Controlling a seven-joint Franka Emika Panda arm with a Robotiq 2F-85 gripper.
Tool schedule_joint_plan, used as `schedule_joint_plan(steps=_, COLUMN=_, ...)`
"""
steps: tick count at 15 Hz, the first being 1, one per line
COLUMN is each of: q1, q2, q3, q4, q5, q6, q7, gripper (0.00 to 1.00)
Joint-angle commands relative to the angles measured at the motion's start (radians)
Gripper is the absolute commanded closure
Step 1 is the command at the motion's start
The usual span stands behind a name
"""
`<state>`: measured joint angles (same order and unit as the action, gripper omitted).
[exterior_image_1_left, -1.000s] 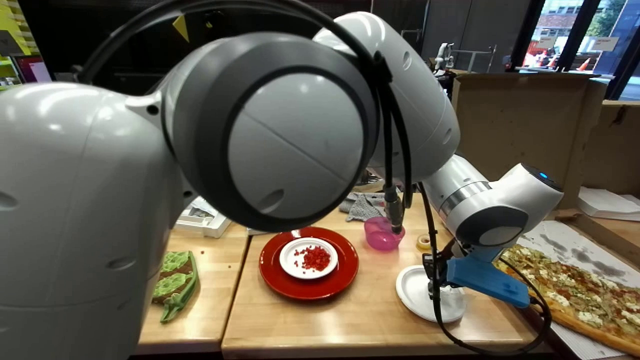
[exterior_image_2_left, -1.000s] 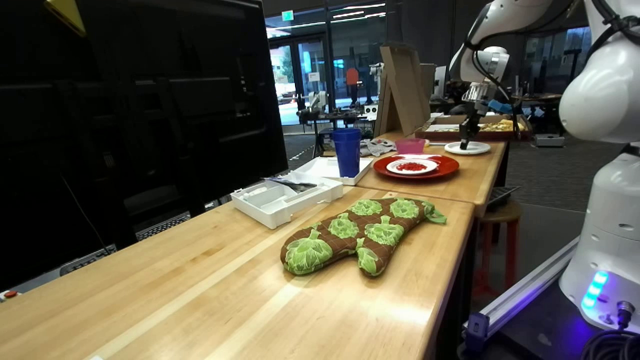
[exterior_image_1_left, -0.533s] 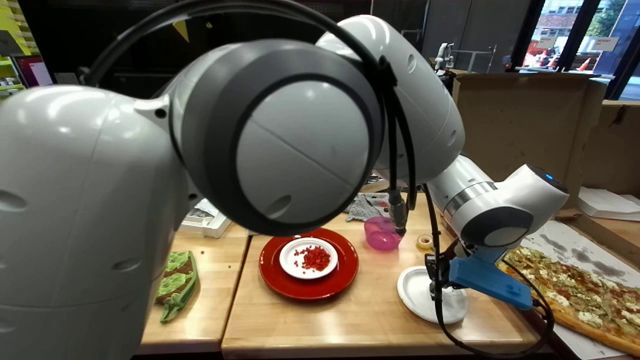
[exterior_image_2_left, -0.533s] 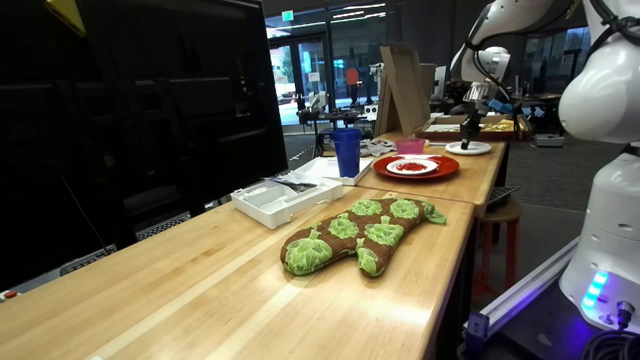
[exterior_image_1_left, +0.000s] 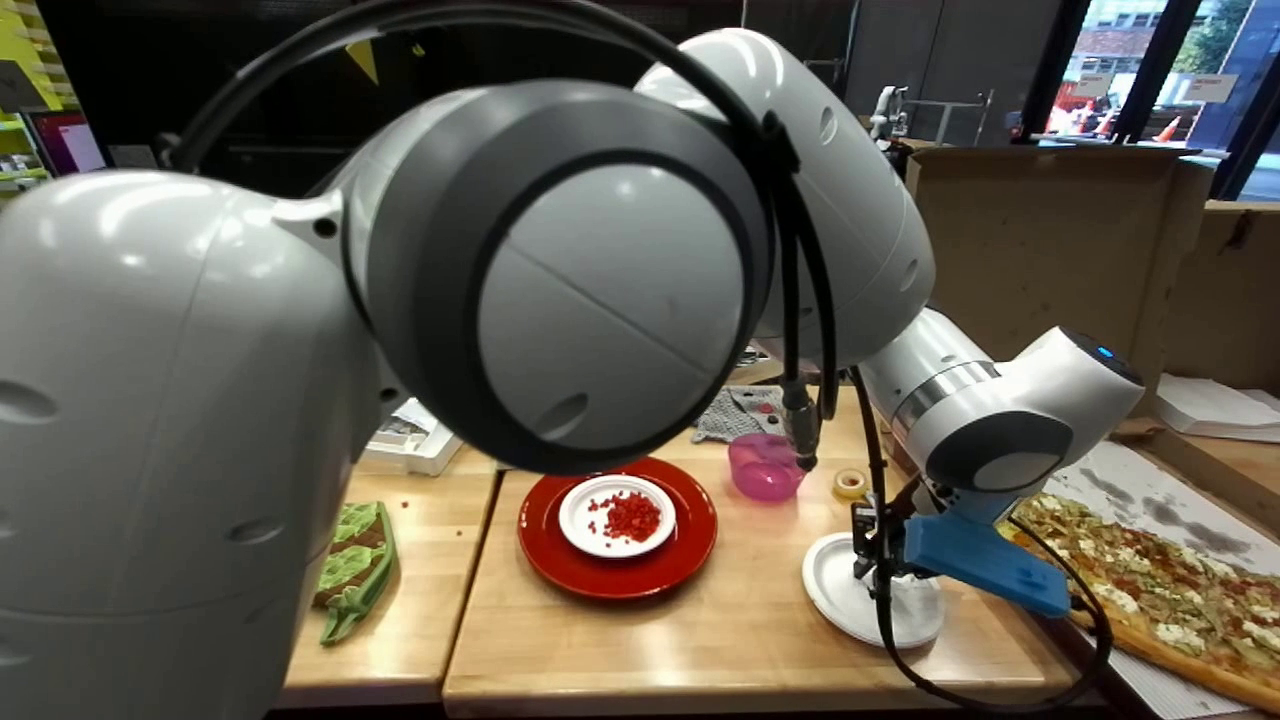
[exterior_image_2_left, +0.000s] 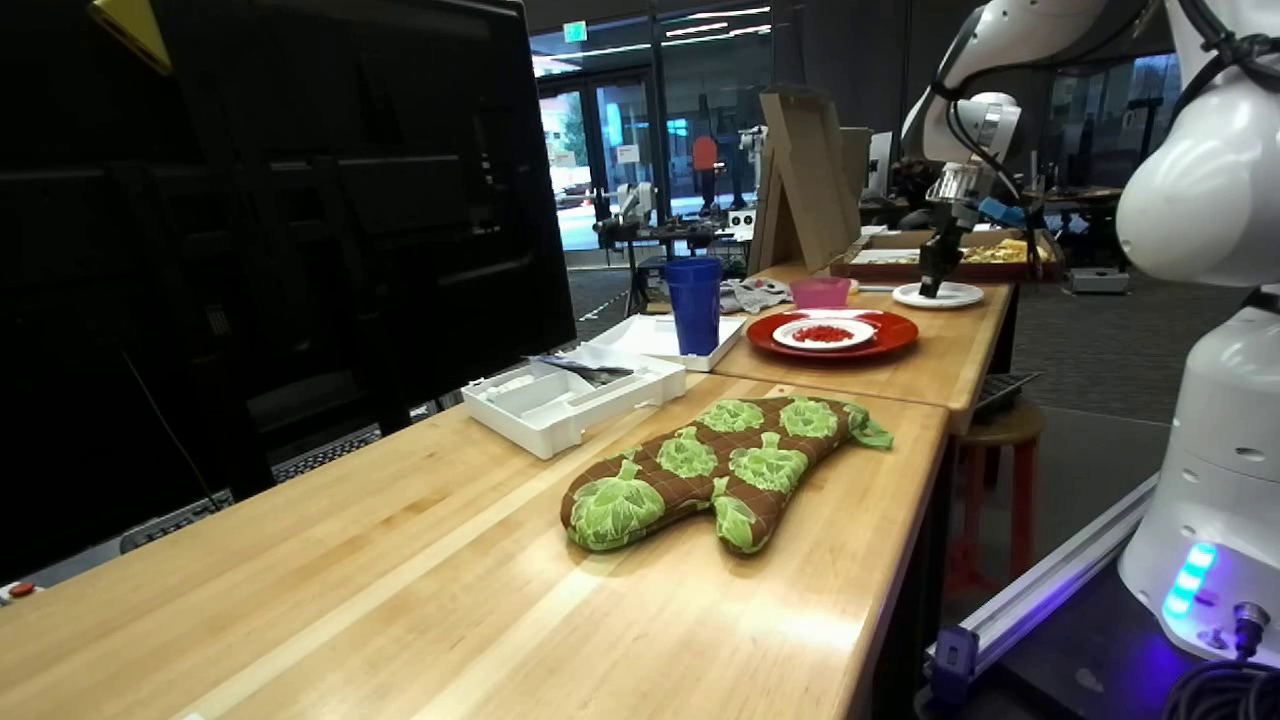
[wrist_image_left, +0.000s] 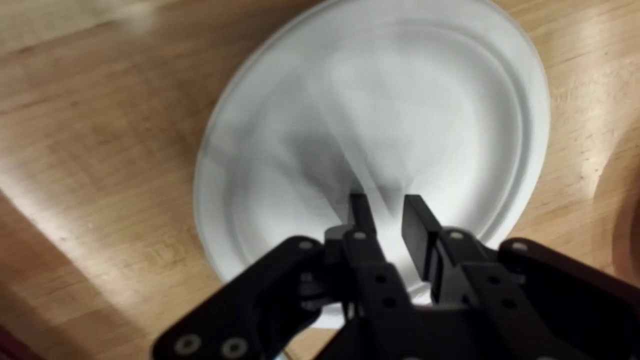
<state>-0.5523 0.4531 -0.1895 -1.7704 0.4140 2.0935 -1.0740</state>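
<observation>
A white paper plate (exterior_image_1_left: 840, 610) lies on the wooden table (exterior_image_1_left: 740, 640). It also shows in an exterior view (exterior_image_2_left: 965, 294) and fills much of the wrist view (wrist_image_left: 450, 95). My gripper (wrist_image_left: 385, 200) is partly open, with a gap between its black fingers and nothing seen held. The fingertips point down over the plate's middle, very close to or touching its surface; contact is not clear. The gripper also shows low at the plate in both exterior views (exterior_image_1_left: 862, 577) (exterior_image_2_left: 930, 291), partly behind a black cable in an exterior view. Shadows of the fingers fall on the plate.
A red plate (exterior_image_1_left: 540, 548) bears a small white plate (exterior_image_1_left: 572, 522) with red bits (exterior_image_1_left: 634, 518). A pink bowl (exterior_image_1_left: 764, 472), tape roll (exterior_image_1_left: 850, 485), pizza (exterior_image_1_left: 1140, 575) in an open box, oven mitt (exterior_image_2_left: 690, 470), blue cup (exterior_image_2_left: 694, 305) and white case (exterior_image_2_left: 550, 410) are around.
My gripper has moved slightly to the right in an exterior view. The white paper plate has shifted slightly the same way.
</observation>
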Motion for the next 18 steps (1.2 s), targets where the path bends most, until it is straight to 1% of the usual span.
schedule_joint_plan(steps=1, q1=-0.006, q2=-0.047, q3=0.007, q4=-0.045, q5=0.000, q6=0.022, q7=-0.050, gripper=0.44)
schedule_joint_plan(steps=3, q1=-0.002, q2=-0.068, q3=0.006, q4=-0.060, q5=-0.001, q6=0.035, q7=-0.071, gripper=0.31)
schedule_joint_plan(steps=7, q1=0.004, q2=-0.100, q3=0.006, q4=-0.073, q5=0.002, q6=0.033, q7=-0.113, gripper=0.03)
schedule_joint_plan(steps=9, q1=0.013, q2=-0.126, q3=0.002, q4=-0.087, q5=-0.003, q6=0.033, q7=-0.122, gripper=0.00)
schedule_joint_plan(steps=13, q1=0.043, q2=-0.151, q3=-0.004, q4=-0.086, q5=-0.024, q6=0.070, q7=-0.150, gripper=0.00)
schedule_joint_plan(steps=18, q1=0.082, q2=-0.134, q3=0.004, q4=-0.070, q5=-0.099, q6=0.177, q7=-0.241, gripper=0.00)
